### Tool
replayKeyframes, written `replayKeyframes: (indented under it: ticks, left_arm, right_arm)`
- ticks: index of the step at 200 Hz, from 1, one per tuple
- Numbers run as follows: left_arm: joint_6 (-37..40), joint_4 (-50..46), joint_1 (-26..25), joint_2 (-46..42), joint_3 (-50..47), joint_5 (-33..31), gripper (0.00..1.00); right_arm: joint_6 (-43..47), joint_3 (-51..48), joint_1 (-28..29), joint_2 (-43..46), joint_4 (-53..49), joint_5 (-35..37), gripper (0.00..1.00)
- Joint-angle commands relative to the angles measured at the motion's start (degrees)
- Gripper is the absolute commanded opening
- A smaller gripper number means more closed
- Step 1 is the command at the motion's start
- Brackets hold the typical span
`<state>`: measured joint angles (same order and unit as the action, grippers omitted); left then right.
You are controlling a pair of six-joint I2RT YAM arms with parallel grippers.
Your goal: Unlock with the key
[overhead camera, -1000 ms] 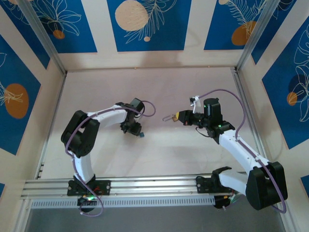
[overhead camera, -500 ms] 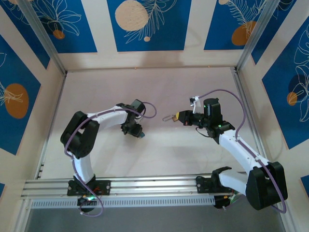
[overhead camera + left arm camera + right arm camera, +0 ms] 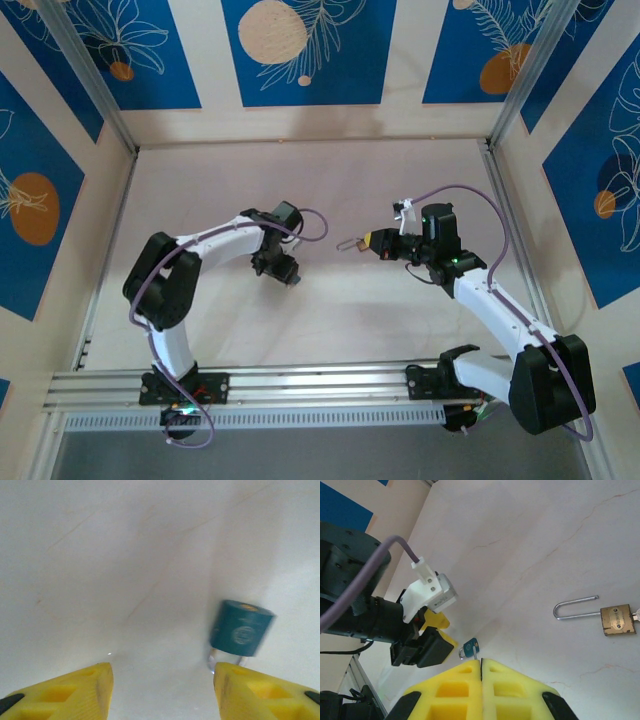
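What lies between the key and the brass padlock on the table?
Nothing. The key is in the padlock's keyhole, as the right wrist view shows.

Your left arm (image 3: pixel 165 290) rose from the left end of the mounting rail (image 3: pixel 320 378), folded sharply at the elbow, and reached away from the rail toward the middle of the workspace. Its wrist was bent downward. Your left gripper (image 3: pixel 287 274) pointed down at the surface, and its yellow fingers (image 3: pixel 75 690) stood well apart with an open gap between them. Your right arm (image 3: pixel 495 300) climbed from the right end of the rail and stretched diagonally away from it, leaning inward toward the left arm. Your right gripper (image 3: pixel 378 241) lay nearly level, farther from the rail than the left gripper, with its two yellow pads (image 3: pixel 455 685) pressed together along a thin seam.
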<state>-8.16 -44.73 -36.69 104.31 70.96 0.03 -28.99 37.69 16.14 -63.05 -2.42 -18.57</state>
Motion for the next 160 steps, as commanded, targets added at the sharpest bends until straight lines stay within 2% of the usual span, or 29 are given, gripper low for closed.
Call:
replayKeyframes:
  ticks: [1,38,69,87,160]
  left_arm:
    - [5.4,-3.76,-1.09,-0.83,3.33,7.05,0.54]
    - [8.4,-6.01,-3.18,3.74,7.22,9.29,0.55]
    - [8.95,-8.74,-3.16,7.38,10.87,6.27,0.54]
    - [8.65,-9.14,-3.21,8.95,11.78,6.9,0.53]
    - [8.21,-9.68,-2.85,10.68,11.27,2.98,0.5]
  right_arm:
    - [0.17,-1.19,-0.28,1.15,0.3,-0.02,0.0]
    - [0.08,-1.38,-0.59,1.51,0.24,-0.24,0.0]
    - [0.37,-1.35,-0.93,2.2,-0.48,-0.33,0.0]
    - [0.25,-1.52,-1.11,2.36,-0.44,-0.24,0.0]
    - [0.12,-1.88,-1.4,2.23,0.2,-0.75,0.0]
